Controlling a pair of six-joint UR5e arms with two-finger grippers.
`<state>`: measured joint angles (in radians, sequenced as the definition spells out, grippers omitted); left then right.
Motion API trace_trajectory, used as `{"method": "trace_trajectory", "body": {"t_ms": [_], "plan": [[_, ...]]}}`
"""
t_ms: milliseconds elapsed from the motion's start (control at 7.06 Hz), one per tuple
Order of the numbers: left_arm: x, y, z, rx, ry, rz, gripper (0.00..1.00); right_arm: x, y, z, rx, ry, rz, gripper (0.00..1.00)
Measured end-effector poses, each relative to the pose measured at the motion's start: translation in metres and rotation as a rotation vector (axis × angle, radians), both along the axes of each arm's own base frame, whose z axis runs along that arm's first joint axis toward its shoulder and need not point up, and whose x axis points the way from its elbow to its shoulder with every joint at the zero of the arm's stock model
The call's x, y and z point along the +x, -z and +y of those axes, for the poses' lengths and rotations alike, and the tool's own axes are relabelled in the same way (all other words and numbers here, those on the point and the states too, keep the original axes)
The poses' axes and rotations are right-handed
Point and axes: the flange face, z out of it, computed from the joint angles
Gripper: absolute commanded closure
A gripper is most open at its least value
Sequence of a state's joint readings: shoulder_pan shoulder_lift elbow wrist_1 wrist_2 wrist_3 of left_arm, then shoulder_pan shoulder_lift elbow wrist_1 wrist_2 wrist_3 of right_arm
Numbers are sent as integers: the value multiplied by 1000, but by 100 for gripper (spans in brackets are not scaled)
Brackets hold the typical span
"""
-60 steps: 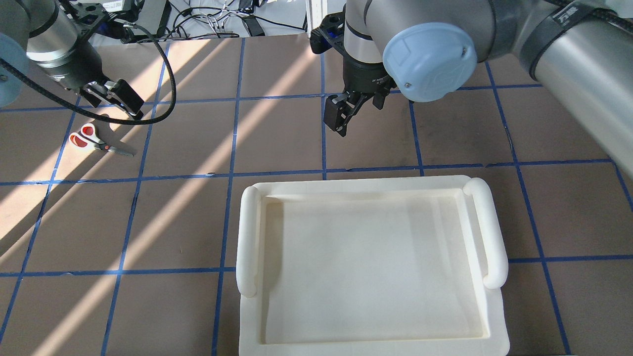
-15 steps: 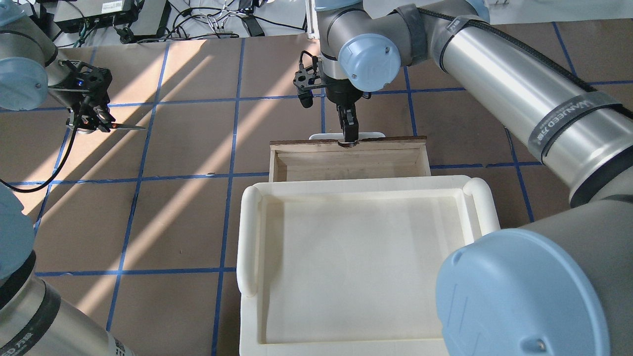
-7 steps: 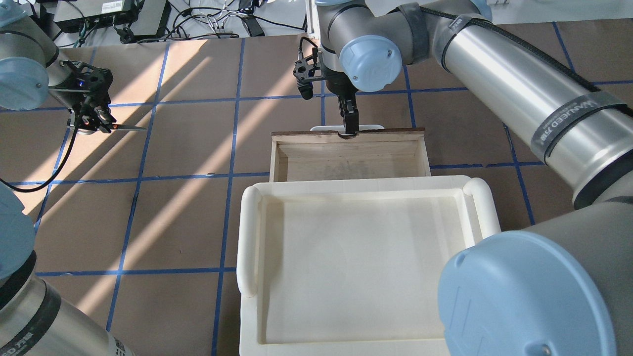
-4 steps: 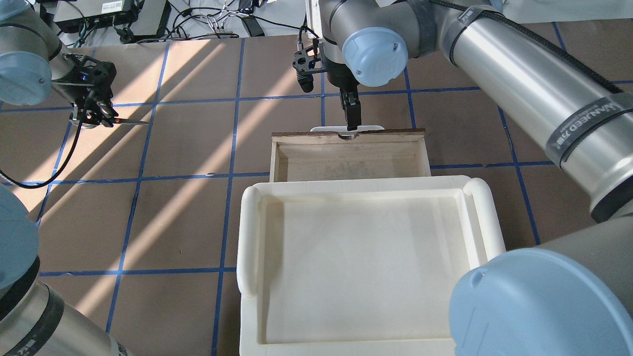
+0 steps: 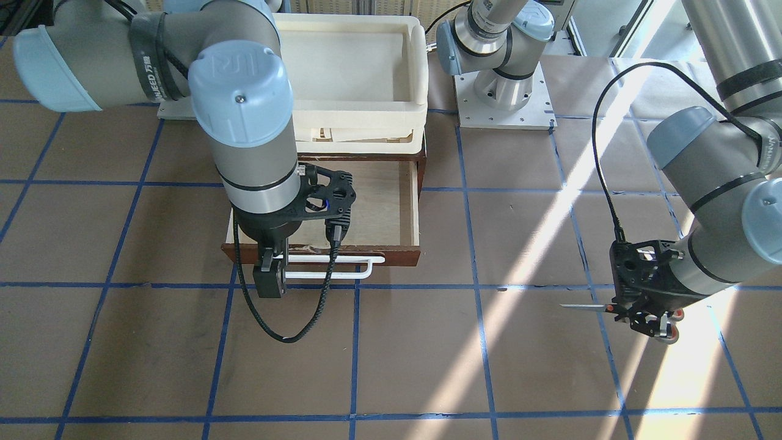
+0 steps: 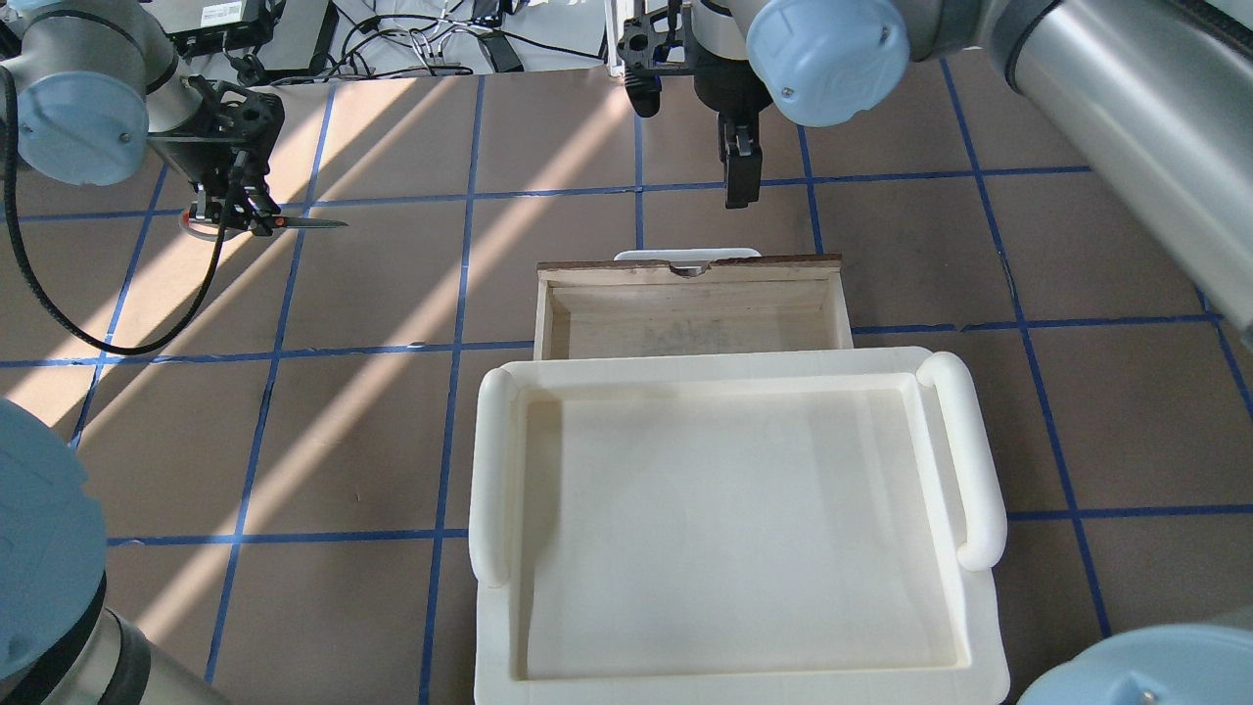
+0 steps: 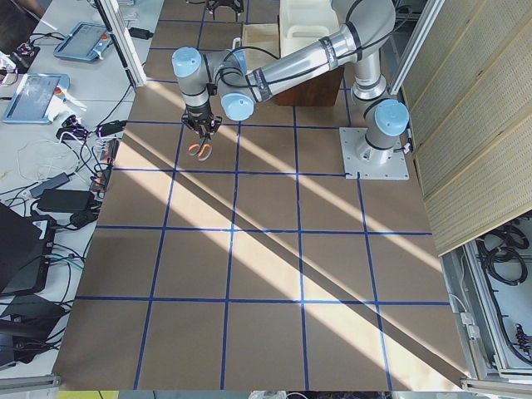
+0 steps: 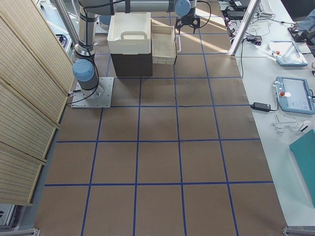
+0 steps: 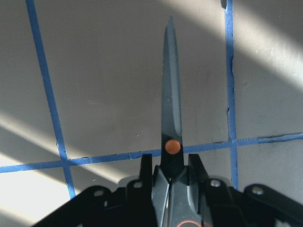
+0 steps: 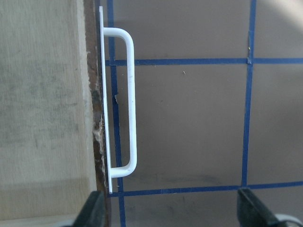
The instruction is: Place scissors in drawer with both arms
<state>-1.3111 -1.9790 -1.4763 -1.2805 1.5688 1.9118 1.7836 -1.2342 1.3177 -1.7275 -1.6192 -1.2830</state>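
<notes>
The brown desk, ruled into squares by blue tape, fills every view, and sunlight falls across it in slanted bands. The right arm reaches in from the overhead view's 2 o'clock corner, and the left arm bends in at 10 o'clock. A cream-white tray with two rounded grips takes up the 6 o'clock part of that view. The drawer stands open, jutting out from beneath the tray toward 12 o'clock, with its pale wood inside bare and its dark front farthest from the robot. The right pincer hangs above the desk at about 12 o'clock from the drawer front, apart from it. It is released: its wrist camera shows one finger at the 7 o'clock corner and the other at the 5 o'clock corner, spread wide with only desk between them. The white bar handle runs along the outer face of the drawer front, and nothing touches it. The left pincer is clenched on the scissors, gripping them just behind the orange pivot screw. The scissors are well apart from the drawer, at its 9 to 10 o'clock in the overhead view. Their blades are closed together and point toward 3 o'clock, while the orange-lined loops stick out toward 9 o'clock. How high they hang above the desk cannot be told.
</notes>
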Motion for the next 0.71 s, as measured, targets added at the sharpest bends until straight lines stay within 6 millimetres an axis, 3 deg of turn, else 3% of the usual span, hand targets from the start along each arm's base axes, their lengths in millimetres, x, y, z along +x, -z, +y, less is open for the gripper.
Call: {"method": "trace_trajectory", "body": {"t_ms": [283,708], "plan": [[-66,-28,15,4,-62,42,100,-45,-44,34,-47,281,-34,0],[-174,-66,51,-5,-140,51,100,-58,-66,72,-37,791,-79,0]]}}
